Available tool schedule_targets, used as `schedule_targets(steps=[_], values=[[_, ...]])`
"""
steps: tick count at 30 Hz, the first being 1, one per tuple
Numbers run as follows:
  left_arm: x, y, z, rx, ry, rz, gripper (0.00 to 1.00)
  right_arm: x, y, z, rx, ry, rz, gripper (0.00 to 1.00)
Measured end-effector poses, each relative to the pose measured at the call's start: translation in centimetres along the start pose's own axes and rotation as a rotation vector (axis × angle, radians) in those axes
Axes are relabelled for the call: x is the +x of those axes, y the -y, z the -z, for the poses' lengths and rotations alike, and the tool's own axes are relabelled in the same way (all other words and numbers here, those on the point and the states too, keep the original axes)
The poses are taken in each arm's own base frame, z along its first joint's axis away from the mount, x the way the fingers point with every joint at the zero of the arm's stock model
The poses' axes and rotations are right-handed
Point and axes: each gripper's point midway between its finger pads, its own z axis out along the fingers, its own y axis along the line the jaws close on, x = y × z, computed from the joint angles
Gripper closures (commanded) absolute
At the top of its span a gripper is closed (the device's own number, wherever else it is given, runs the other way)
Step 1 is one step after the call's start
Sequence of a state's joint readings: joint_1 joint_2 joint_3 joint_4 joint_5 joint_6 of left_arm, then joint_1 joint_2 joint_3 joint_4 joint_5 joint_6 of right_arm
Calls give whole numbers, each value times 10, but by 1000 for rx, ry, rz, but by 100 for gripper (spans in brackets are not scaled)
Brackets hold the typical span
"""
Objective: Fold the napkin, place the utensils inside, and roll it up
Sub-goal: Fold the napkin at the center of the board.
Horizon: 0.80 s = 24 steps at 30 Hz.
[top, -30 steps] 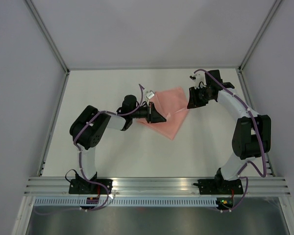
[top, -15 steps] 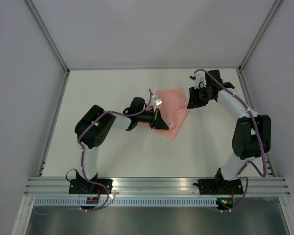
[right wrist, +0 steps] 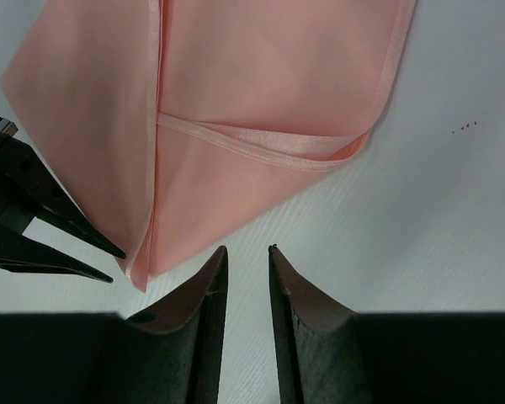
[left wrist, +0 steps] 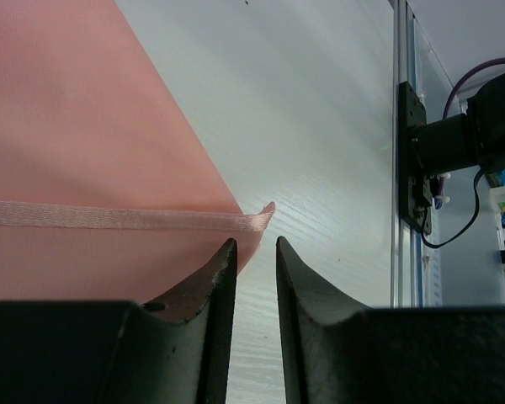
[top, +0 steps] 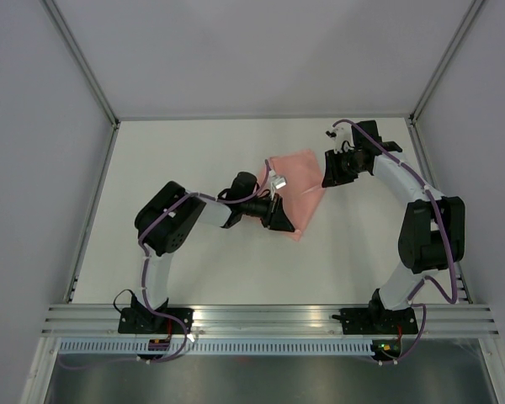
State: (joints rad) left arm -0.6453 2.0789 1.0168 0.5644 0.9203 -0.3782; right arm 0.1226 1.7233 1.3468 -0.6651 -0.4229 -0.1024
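The pale pink napkin lies folded on the white table at centre right, with a hemmed layer on top. It also shows in the left wrist view and the right wrist view. My left gripper sits low at the napkin's near corner. Its jaws stand a narrow gap apart, with bare table between them and the hem's end just beyond the tips. My right gripper hovers by the napkin's right edge, narrowly open and empty. The utensils are out of view.
The left gripper's dark fingertips show beside the napkin's corner in the right wrist view. An aluminium rail runs along the near edge, and the side frame rail and right arm base stand to the right. Grey walls enclose the table.
My left gripper moved down and towards the near side, and its jaws have begun to open. The right arm has not moved.
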Motion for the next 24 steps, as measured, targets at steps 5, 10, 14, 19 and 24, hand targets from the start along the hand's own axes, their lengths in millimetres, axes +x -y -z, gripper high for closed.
schedule_targets(steps=[5,10,14,19,24], values=[[-2,1,0,-5,5,-6,68,3,2,-4,2,-14,-6,68],[-39,8,13,-64,93,-60,65,12,8,-15,7,-50,-22,68],[-97,6,50,-204,253,-98,65,25,15,-27,21,-98,-41,69],[-148,-47,115,-542,413,10,78,39,25,-38,49,-145,-58,71],[-133,-105,158,-803,421,170,83,49,35,-47,87,-180,-69,72]])
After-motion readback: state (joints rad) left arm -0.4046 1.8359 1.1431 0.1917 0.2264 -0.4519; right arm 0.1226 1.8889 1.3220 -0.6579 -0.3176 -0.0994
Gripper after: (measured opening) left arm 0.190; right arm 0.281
